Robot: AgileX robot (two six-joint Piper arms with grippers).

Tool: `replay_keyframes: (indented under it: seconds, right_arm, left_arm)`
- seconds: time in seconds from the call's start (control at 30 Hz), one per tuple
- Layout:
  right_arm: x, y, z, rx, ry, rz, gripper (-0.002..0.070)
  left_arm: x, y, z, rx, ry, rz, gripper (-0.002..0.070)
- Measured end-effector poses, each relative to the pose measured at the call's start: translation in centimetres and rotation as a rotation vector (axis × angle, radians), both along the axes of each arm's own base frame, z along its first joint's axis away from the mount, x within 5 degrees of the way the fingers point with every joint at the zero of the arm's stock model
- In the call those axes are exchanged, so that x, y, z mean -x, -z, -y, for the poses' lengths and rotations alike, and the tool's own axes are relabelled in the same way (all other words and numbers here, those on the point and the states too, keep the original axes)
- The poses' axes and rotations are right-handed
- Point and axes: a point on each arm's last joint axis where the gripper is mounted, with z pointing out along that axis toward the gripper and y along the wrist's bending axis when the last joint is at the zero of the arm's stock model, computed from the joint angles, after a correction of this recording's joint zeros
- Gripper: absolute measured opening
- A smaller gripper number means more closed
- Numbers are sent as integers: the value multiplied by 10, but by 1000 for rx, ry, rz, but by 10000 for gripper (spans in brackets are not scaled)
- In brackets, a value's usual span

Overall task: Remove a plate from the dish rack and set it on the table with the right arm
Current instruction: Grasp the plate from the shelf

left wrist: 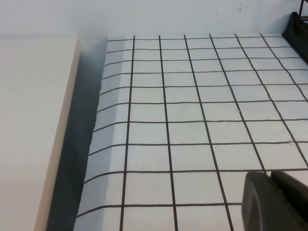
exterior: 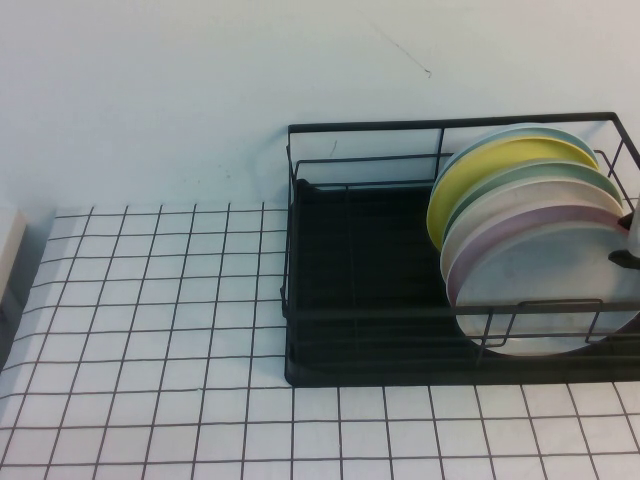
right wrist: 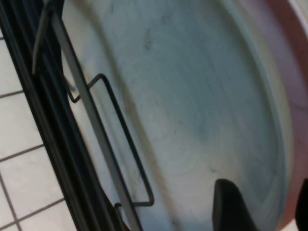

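Observation:
The pale grey-white plate (exterior: pixel 548 272) stands on edge at the front of the stack, at the right end of the black wire dish rack (exterior: pixel 400 312). In the right wrist view the plate's face (right wrist: pixel 183 110) fills the picture. My right gripper (right wrist: pixel 267 208) is open, with one finger in front of the plate's face and the other behind its rim, beside the pink plate (right wrist: pixel 288 43). In the high view only a bit of the right gripper (exterior: pixel 630 238) shows at the right edge. My left gripper (left wrist: pixel 269 174) is shut and empty, low over the gridded white table (left wrist: pixel 192 110).
Behind the grey-white plate stand a pale pink plate (exterior: pixel 478 245), greenish plates and a yellow plate (exterior: pixel 490 165). The left half of the rack's black tray (exterior: pixel 350 240) holds nothing. Gridded table (exterior: pixel 150 330) lies left of and in front of the rack. A cream block (left wrist: pixel 33 130) borders the table's left.

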Motion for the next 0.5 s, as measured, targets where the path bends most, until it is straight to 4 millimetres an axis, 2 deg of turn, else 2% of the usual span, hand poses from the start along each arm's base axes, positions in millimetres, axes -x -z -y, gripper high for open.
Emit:
replay_keyframes:
  seconds: [0.1,0.3,0.5]
  right_arm:
    - [-2,-2,1,-16,29,23,253]
    - [-4,-3,0,-50,50,30,83]
    - [-4,-4,0,-33,33,45,50]
  left_arm:
    - [0,0,0,0,0,0,-4]
    - [0,0,0,0,0,0,-4]
    - [0,0,0,0,0,0,-4]
